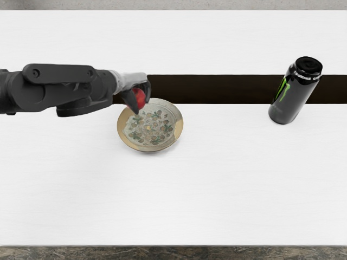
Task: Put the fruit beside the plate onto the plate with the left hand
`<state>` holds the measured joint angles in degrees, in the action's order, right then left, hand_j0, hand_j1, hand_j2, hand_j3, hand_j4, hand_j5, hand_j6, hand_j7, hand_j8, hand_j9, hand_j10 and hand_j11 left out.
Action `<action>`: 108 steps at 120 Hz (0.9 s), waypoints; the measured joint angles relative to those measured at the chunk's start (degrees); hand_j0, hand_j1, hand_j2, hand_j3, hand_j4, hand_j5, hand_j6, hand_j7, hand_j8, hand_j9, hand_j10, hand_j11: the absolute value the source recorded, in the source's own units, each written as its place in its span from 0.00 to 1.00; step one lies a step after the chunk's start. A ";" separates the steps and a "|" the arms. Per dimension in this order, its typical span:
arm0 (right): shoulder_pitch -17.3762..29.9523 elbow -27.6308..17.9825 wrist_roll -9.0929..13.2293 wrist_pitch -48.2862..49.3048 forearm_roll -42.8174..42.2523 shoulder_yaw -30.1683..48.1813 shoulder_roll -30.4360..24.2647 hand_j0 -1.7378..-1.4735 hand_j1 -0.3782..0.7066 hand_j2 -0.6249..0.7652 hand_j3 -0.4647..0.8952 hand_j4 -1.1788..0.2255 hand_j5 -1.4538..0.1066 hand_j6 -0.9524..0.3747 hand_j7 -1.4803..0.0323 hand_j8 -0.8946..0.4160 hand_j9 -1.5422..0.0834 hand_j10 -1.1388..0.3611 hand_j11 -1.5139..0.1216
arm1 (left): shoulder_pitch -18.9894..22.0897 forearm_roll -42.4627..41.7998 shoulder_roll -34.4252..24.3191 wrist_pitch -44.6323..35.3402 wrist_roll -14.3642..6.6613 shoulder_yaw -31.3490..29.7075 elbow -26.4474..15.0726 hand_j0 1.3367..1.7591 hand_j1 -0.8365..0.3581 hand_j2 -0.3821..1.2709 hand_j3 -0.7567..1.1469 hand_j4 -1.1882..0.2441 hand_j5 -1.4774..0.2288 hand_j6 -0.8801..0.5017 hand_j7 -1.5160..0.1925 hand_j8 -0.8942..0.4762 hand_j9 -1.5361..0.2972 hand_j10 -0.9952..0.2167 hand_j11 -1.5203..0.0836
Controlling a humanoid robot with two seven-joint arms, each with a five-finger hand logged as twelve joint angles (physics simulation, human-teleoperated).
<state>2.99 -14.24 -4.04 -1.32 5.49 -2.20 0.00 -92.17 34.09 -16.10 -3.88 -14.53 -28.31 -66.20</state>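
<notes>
Okay, from the head cam I see the white table (217, 189) filling nearly the whole pic, w/ a dark strip (233, 89) running across it from about mid-frame to the right edge. Next biggest is the left arm (54, 89), black and bulky, coming in from the left edge roughly level w/ that strip and reaching toward the centre. Well apart from it, on the right side, stands a black can (294, 91) w/ a green logo. Its base is on the near part of the table just below the strip, and its body looks tilted up and to the right in this view, crossing the strip. The plate (172, 135) sits left of centre: round, gold-ish rim, small green and brown pattern marks inside, far edge close to the strip's lower border. The left hand (133, 89) is at the plate's upper-left rim, grey at the wrist, w/ dark fingers (134, 108) curled downward and closed around the fruit (140, 98). That fruit is small, red and round, gripped btw the fingers, approx. over the plate's upper-left edge. I can't tell whether it touches the plate or hangs just above it. One fingertip points down at the rim right beside the fruit.
</notes>
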 joint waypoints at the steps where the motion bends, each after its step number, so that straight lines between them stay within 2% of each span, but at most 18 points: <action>1: 0.00 0.00 0.00 0.00 0.00 0.00 0.00 0.30 0.06 0.44 0.34 0.82 0.90 0.69 0.95 0.66 0.92 0.74 0.90 | -0.01 -0.06 0.09 0.09 0.00 -0.01 -0.02 0.72 0.40 0.39 0.40 0.28 0.15 0.44 0.19 0.51 0.20 0.53 0.22; 29: 0.00 0.00 0.00 0.01 0.02 0.00 0.00 0.30 0.06 0.44 0.34 0.82 0.90 0.69 0.95 0.66 0.92 0.74 0.90 | -0.32 -2.79 3.68 2.78 -0.01 -0.14 -0.34 0.72 0.40 0.39 0.40 0.28 0.15 0.44 0.19 0.52 0.20 0.53 0.22; 49: 0.00 0.00 0.00 0.00 0.02 0.00 0.00 0.30 0.06 0.44 0.34 0.82 0.90 0.69 0.95 0.66 0.92 0.74 0.90 | 0.06 -3.43 4.18 4.72 -0.01 -0.37 -0.30 0.72 0.41 0.38 0.40 0.29 0.17 0.42 0.21 0.50 0.21 0.52 0.24; 62: 0.00 0.00 0.00 0.00 0.02 0.00 0.00 0.30 0.06 0.44 0.34 0.82 0.90 0.69 0.95 0.66 0.92 0.74 0.90 | 0.24 -5.58 4.58 4.78 0.00 -0.44 0.10 0.73 0.47 0.34 0.40 0.37 0.30 0.36 0.33 0.44 0.33 0.44 0.36; 84: 0.00 0.00 0.00 0.00 0.01 0.00 0.00 0.30 0.06 0.44 0.34 0.82 0.90 0.69 0.95 0.66 0.92 0.74 0.90 | -0.10 -7.43 3.80 4.75 0.03 -0.10 0.47 0.75 0.62 0.29 0.40 0.53 0.51 0.41 0.54 0.45 0.52 0.53 0.58; 100: 0.00 0.00 0.00 0.00 0.01 0.00 0.00 0.30 0.06 0.44 0.34 0.82 0.90 0.69 0.95 0.66 0.92 0.74 0.90 | -2.25 -7.79 -2.33 5.16 0.03 2.59 0.41 0.76 0.68 0.28 0.40 0.59 0.59 0.43 0.62 0.46 0.59 0.57 0.66; 108: 0.00 0.00 0.00 0.00 0.02 0.00 0.00 0.30 0.06 0.44 0.34 0.82 0.90 0.69 0.95 0.66 0.92 0.74 0.90 | -2.31 -7.95 -7.17 7.92 0.03 3.99 0.24 0.76 0.70 0.27 0.40 0.61 0.62 0.44 0.64 0.46 0.61 0.59 0.69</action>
<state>2.99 -14.24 -4.04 -1.32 5.51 -2.20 0.00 -94.48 26.13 -23.27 4.04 -14.50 -24.32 -65.96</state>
